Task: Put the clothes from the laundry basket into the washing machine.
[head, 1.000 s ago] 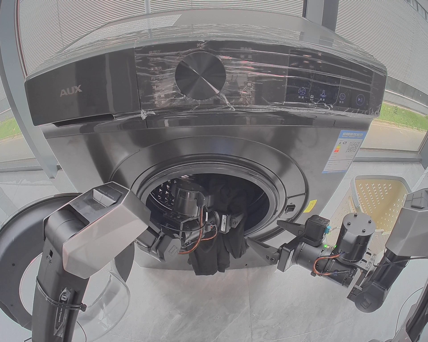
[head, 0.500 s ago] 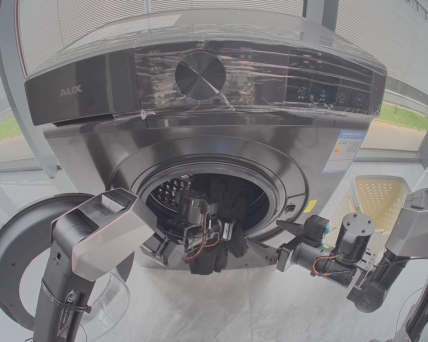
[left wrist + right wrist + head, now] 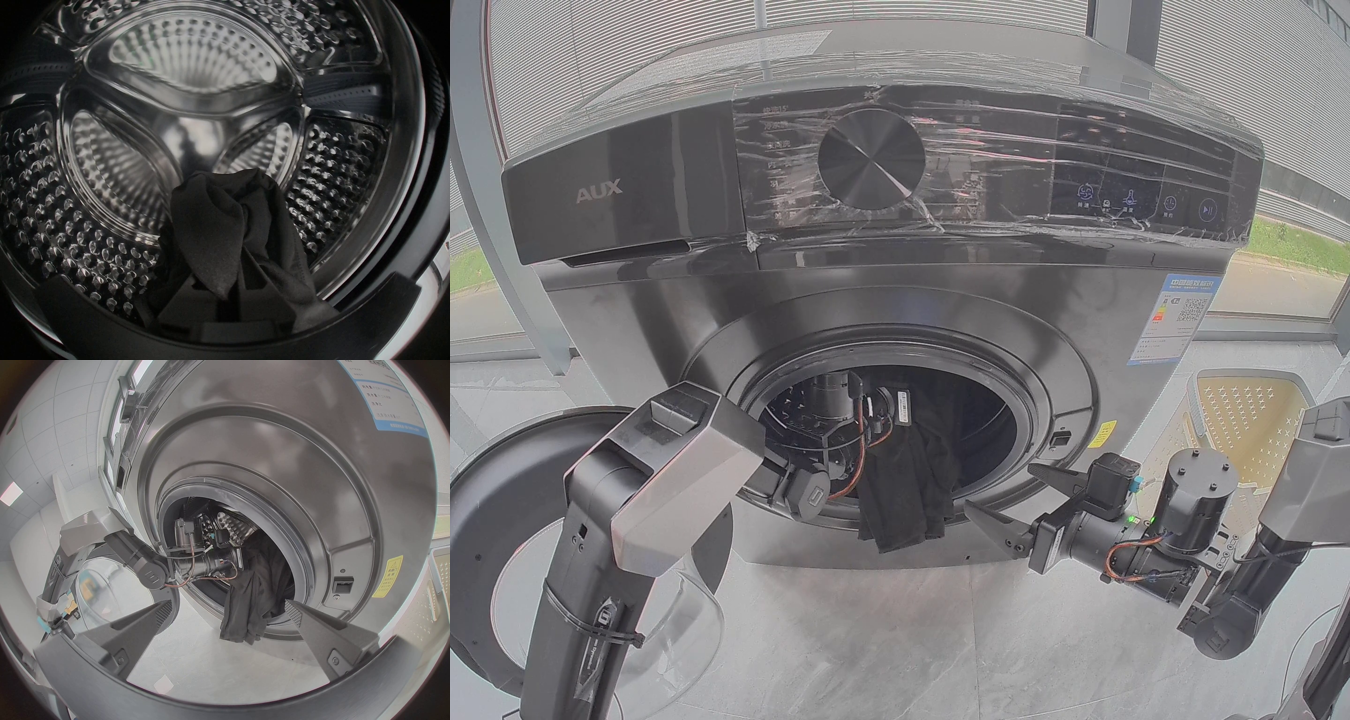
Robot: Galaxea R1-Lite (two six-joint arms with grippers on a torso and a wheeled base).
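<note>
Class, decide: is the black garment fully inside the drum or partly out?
Partly out: the black garment hangs over the drum opening's lower rim, dangling outside.

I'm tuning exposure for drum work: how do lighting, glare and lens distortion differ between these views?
Left wrist view: dim, the drum lit in bright patches on its steel, the black garment a near silhouette. Head view: daylight, glare streaks on the film-wrapped control panel, the drum mouth in shadow. Right wrist view: strong fisheye bending the washing machine front, dark corners.

Head camera looks down on the washing machine [image 3: 684, 309]; left wrist peers close into its drum [image 3: 187, 70]; right wrist faces that drum from outside.
</note>
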